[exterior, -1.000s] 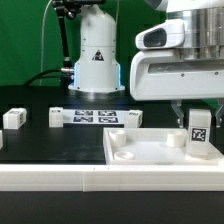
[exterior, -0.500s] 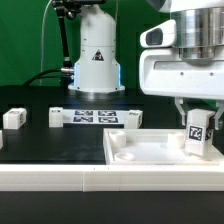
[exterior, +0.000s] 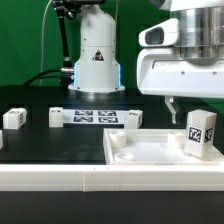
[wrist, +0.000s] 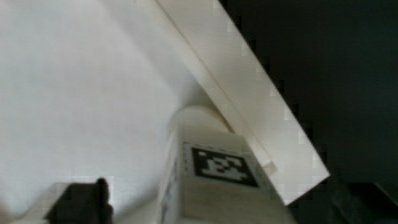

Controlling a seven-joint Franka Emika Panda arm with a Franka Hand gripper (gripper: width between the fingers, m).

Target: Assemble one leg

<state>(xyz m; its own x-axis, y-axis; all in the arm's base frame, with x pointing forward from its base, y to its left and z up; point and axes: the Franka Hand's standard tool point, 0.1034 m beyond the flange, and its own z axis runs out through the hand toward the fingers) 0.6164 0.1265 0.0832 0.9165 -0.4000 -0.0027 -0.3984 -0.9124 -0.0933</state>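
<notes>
Leg is sitting on the flat white panel, at about 4 o'clock in the exterior view, toward the panel's 3 o'clock end. It's leaning a bit, not standing plumb. I can't tell if the foot is sitting in a socket, since the panel rim is hiding the base.

Handling, my read:
- **Material:** it's looking like a small hard plastic post, light and stiff, so it shouldn't be giving under squeeze.
- **Risks:** the faces are looking smooth, so it's likely slipping if clamped off-centre. Being tall and narrow, it's also tipping easily.
- **Best hold:** two opposite flat faces on the upper half, leaving the bottom end free for seating.

Gripper is hovering at the leg's 12 o'clock. The jaws are standing apart, wider than the leg. One finger is showing clear of it at 10 o'clock, with a visible gap. The wrist view is agreeing: the tagged leg face is in the middle and the dark finger is off to one side, not touching. So it's released and holding nothing as far as I'm seeing, though the far finger is mostly hidden.

A tagged bar is lying on the desk at 10 o'clock.
</notes>
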